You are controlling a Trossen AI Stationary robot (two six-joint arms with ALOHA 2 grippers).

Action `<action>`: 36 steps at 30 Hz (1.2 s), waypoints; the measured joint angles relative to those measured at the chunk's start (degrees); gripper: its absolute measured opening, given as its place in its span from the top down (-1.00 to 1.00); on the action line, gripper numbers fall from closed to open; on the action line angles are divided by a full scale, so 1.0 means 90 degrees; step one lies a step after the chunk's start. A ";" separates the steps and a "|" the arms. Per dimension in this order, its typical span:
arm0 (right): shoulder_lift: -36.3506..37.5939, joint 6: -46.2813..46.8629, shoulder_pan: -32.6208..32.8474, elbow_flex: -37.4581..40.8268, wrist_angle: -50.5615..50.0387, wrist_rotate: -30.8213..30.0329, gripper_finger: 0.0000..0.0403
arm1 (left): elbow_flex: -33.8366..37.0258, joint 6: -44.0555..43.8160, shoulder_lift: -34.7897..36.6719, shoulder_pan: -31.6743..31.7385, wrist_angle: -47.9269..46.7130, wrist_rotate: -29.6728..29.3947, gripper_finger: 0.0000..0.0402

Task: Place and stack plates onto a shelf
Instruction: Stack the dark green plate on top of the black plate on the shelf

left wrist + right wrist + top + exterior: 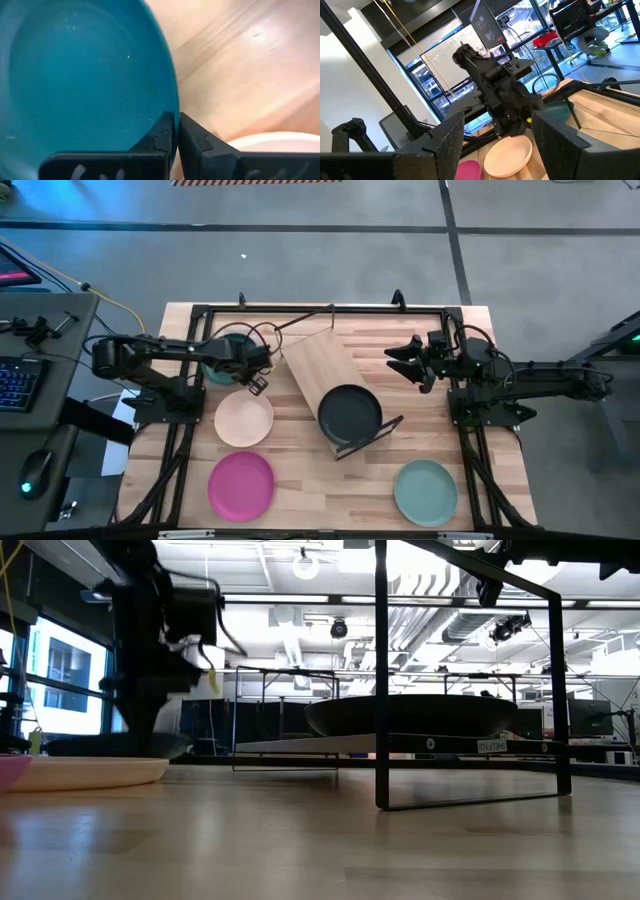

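Observation:
The dark teal plate (222, 368) lies at the table's far left, mostly hidden under my left gripper (254, 378), which is shut on its rim; it fills the left half of the left wrist view (85, 75). The cream plate (244, 420) lies flat on the table just in front of it. The magenta pink plate (241, 485) and the sage-green plate (425, 492) lie along the near edge. The charcoal plate (350, 412) rests on the shelf (318, 365), a light board set slantwise mid-table. My right gripper (405, 360) hovers open to the right of the shelf. My left gripper (176, 120) pinches the teal plate's rim (172, 102) on the side nearest the cream plate (280, 142). One finger (160, 132) is inside the plate, the other (197, 137) outside. Whether the plate is off the table cannot be told.
The shelf's black end frame (380, 690) stands as tall posts in the low view, with the charcoal plate (410, 715) on the board between them. A black frame (320, 308) runs along the table's far edge. Bare wood (330, 490) lies between the pink and sage plates.

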State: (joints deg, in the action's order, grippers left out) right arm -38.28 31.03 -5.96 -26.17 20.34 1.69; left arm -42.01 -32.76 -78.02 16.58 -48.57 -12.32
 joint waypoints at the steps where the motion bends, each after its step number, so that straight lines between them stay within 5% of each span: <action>1: 0.0000 -0.0001 0.0000 0.0000 -0.0001 0.0000 -0.07 | -0.0100 0.0001 0.0120 0.0000 -0.0120 0.0001 0.98; 9: 0.0000 -0.0080 0.0001 0.0000 -0.0008 -0.0052 -0.07 | -0.1371 -0.0018 0.0962 0.0000 -0.1313 -0.0188 0.99; 19: 0.0000 -0.0154 0.0002 0.0000 -0.0029 -0.0299 -0.07 | -0.3925 0.0340 0.0955 -0.0346 -0.2630 -0.0969 1.00; 28: 0.0001 -0.0146 0.0002 0.0000 0.0008 -0.0295 -0.07 | -0.6097 0.1645 -0.0422 -0.1782 -0.2608 -0.0764 1.00; 36: 0.0002 -0.0235 0.0000 0.0000 0.0007 -0.0352 -0.07 | -0.7188 0.3082 -0.2025 -0.2911 -0.2361 -0.0632 1.00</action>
State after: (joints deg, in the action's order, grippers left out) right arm -38.26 28.91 -5.96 -26.17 20.40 -1.47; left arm -106.69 -5.02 -96.25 -9.63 -69.82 -18.01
